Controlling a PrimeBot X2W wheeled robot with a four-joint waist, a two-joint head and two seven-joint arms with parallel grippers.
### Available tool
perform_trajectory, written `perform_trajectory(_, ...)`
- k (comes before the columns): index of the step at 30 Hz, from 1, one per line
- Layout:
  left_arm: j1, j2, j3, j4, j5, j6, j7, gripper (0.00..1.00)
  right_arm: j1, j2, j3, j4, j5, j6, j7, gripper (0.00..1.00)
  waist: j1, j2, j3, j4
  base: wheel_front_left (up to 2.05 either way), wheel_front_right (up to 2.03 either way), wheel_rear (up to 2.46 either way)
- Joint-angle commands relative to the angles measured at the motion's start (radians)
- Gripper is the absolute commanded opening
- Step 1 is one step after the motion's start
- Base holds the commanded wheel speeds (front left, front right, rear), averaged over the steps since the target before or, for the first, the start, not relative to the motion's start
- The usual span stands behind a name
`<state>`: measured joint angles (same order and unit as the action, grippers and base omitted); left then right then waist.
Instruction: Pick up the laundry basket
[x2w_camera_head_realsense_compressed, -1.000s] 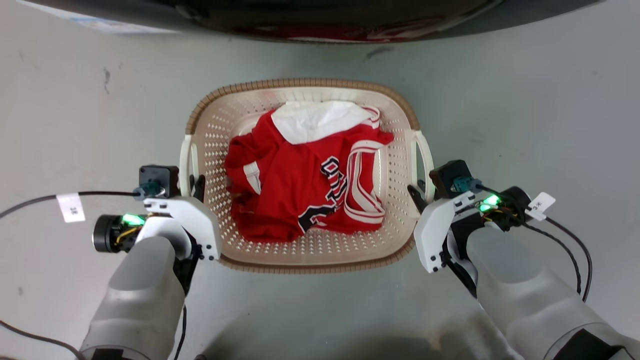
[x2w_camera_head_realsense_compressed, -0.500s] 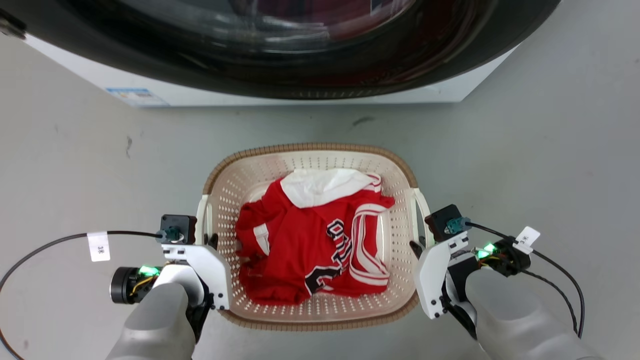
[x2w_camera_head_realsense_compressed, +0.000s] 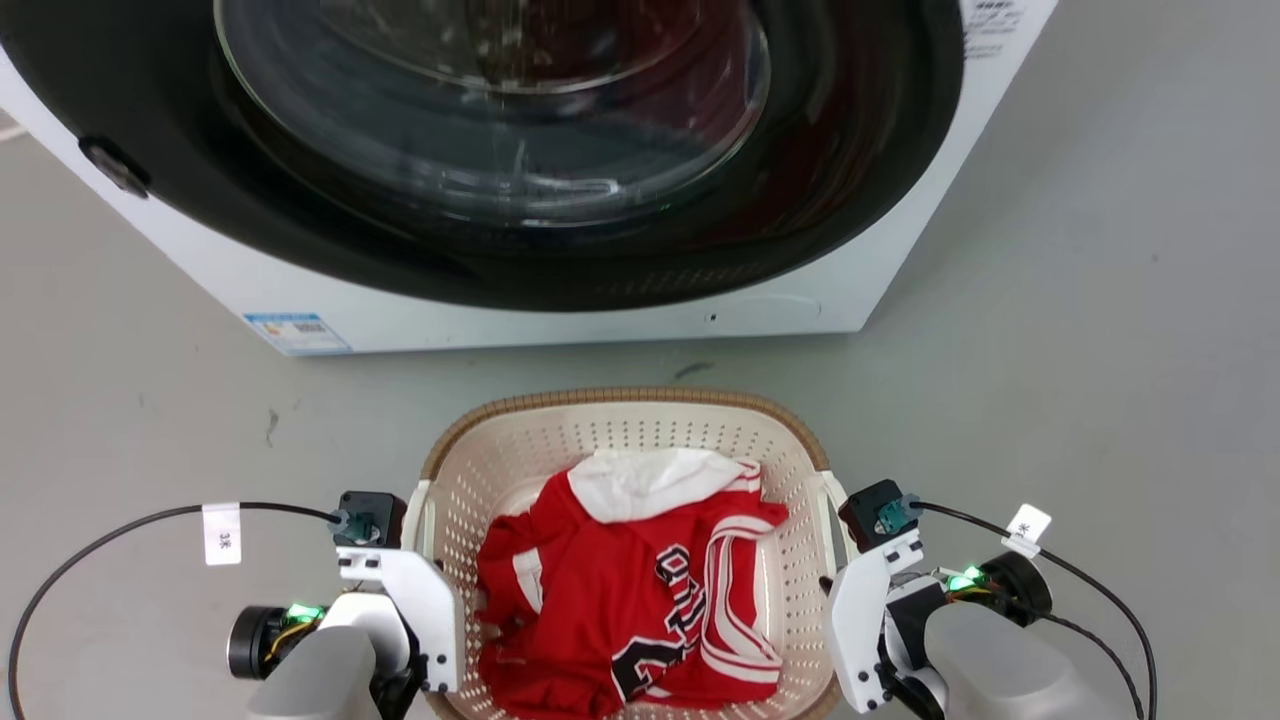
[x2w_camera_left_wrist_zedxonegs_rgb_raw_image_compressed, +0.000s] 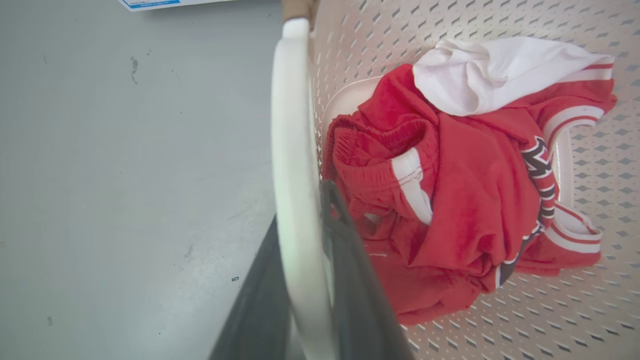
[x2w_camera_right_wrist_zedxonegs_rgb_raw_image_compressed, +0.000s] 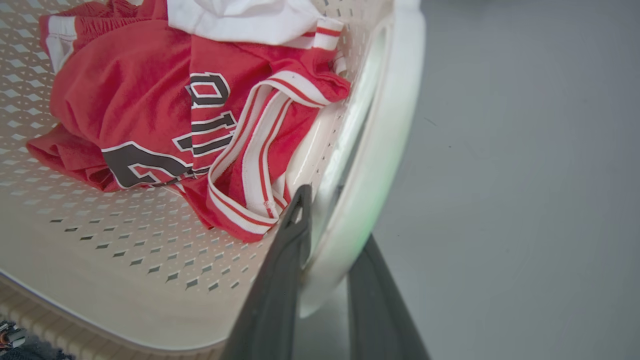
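Mostly unreadable print: the blue-white sticker (x2w_camera_head_realsense_compressed: 297, 333) on the washer (x2w_camera_head_realsense_compressed: 900, 250) lower front and the txt at its top-right corner are too small, and so are the left cable tag (x2w_camera_head_realsense_compressed: 222, 533) and right cable tag (x2w_camera_head_realsense_compressed: 1022, 524). The red jersey (x2w_camera_head_realsense_compressed: 590, 640) in the laundry basket (x2w_camera_head_realsense_compressed: 620, 396) shows a big dark "2" w/ white outline. The lettering by it is folded, no whole word. A white cloth (x2w_camera_head_realsense_compressed: 650, 475) lies on the jersey's far end.

Basket is low-centre in head view, just in front of the washer, over a grey scuffed floor (x2w_camera_head_realsense_compressed: 1100, 400); it's off the floor. Left gripper (x2w_camera_left_wrist_zedxonegs_rgb_raw_image_compressed: 300, 225) pinches the white left handle (x2w_camera_left_wrist_zedxonegs_rgb_raw_image_compressed: 292, 125) btwn both fingers. Right gripper (x2w_camera_right_wrist_zedxonegs_rgb_raw_image_compressed: 335, 215) pinches the right handle (x2w_camera_right_wrist_zedxonegs_rgb_raw_image_compressed: 400, 100) likewise.

Vs 0.5 s ago the whole view shifted, so the cam moved: far more washer door (x2w_camera_head_realsense_compressed: 490, 100) shows, basket lower in pic, grippers at same spots on handles.
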<state>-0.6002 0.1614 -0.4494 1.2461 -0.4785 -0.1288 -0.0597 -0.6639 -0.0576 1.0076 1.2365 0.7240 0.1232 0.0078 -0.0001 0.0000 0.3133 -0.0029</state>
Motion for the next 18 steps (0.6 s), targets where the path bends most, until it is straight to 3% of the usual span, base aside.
perform_trajectory(1,0.013,0.001,-0.015,-0.014,-0.011,-0.002,0.012,0.00,0.016,0.013,0.013,-0.006,0.004,0.014,0.007,0.00,0.0001,0.0000,-0.041,-0.014,0.00,0.00,0.00)
perform_trajectory(18,0.100,0.054,-0.175,-0.080,-0.192,-0.003,0.161,0.00,0.074,0.007,0.102,0.003,0.081,0.013,0.095,0.00,0.0001,0.0000,-0.226,-0.032,0.00,0.00,0.00)
